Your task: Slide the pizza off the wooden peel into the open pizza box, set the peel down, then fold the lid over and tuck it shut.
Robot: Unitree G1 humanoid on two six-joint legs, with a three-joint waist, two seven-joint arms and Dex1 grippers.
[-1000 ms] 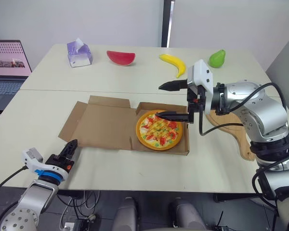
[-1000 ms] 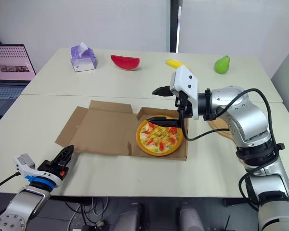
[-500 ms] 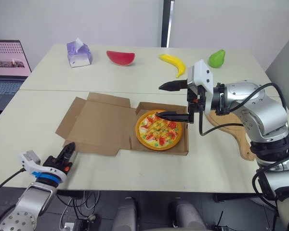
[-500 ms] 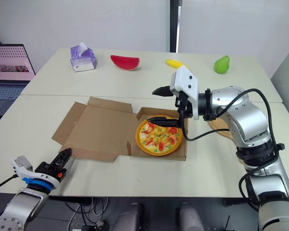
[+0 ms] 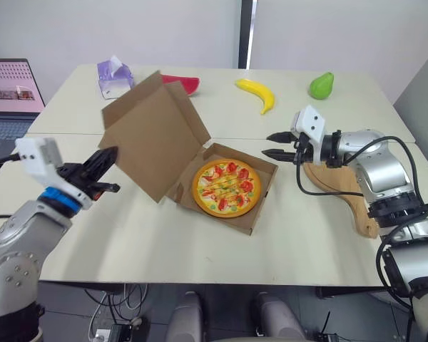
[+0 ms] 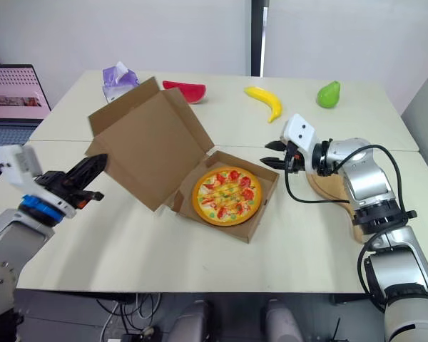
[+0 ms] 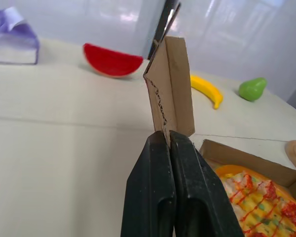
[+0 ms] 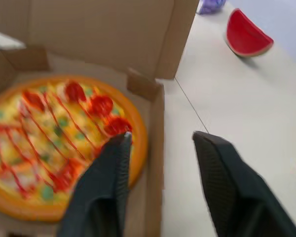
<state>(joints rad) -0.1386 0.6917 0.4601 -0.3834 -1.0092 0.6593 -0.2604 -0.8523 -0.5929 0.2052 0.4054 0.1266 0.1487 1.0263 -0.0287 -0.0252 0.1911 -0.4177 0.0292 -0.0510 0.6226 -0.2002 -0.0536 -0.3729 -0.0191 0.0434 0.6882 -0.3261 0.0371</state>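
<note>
The pizza [image 5: 226, 187] already sits in the box [image 5: 265, 187] at frame centre, and the peel [image 5: 340, 187] lies on the worktop [image 5: 307, 235] at right, so I judge the lid-folding step is in hand. The left claw [image 7: 166, 134] is clenched on the edge of the raised lid [image 5: 153, 139]. The right claw [image 5: 269, 144] hangs released beside the box's right corner. Next, swing the lid over the pizza and tuck its front flap in.

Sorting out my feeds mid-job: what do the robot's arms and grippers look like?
Both arms are rounded silver-grey metal segments with dark joints. The left arm has a blue wrist ring and a white boxy wrist block; the left gripper has two tapered black fingers. The right arm carries looping black cables and a similar white block; the right gripper has matching black fingers.
</note>
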